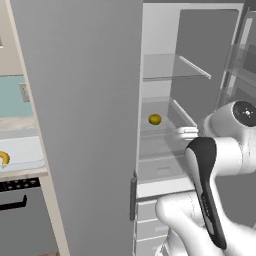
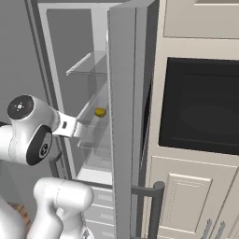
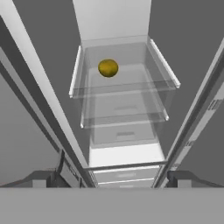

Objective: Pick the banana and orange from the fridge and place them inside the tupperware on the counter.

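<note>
Orange (image 3: pixel 108 68) beyond open hand (image 3: pixel 111 179)

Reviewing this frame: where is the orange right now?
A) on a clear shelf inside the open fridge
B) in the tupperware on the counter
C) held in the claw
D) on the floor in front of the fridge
A: the orange sits alone on a clear shelf inside the fridge, with the open claw well short of it.
</note>
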Available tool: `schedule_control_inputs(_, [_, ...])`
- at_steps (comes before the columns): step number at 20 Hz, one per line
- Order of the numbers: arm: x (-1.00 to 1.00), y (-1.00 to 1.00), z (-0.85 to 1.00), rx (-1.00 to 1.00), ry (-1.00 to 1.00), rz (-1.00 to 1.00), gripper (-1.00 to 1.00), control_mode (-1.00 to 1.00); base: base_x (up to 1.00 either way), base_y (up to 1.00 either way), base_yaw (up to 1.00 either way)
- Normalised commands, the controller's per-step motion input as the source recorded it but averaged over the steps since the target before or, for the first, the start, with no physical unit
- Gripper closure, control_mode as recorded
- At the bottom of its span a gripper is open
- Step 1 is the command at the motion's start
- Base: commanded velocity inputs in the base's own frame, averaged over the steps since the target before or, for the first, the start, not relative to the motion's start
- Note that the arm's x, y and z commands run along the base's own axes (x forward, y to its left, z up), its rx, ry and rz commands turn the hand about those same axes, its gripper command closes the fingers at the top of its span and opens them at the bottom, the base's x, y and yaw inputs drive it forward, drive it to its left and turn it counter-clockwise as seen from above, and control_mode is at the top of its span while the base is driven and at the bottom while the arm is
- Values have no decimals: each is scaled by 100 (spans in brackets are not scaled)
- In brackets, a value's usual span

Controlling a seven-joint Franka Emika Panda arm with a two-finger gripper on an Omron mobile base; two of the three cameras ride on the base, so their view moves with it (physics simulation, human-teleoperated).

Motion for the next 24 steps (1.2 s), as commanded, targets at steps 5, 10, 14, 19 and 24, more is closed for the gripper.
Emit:
schedule_control_inputs(5, [33,-2,-20,0,-8,0,-100,-100,0,0,0])
schedule_control_inputs(10, [21,-12,-8,0,-7,0,-100,-100,0,0,0])
schedule_control_inputs(14, [31,-3,-1,0,0,1,-100,-100,0,0,0])
schedule_control_inputs(19, [37,-1,0,0,0,4,-100,-100,0,0,0])
schedule_control_inputs(24, [31,-12,-1,0,0,6,-100,-100,0,0,0])
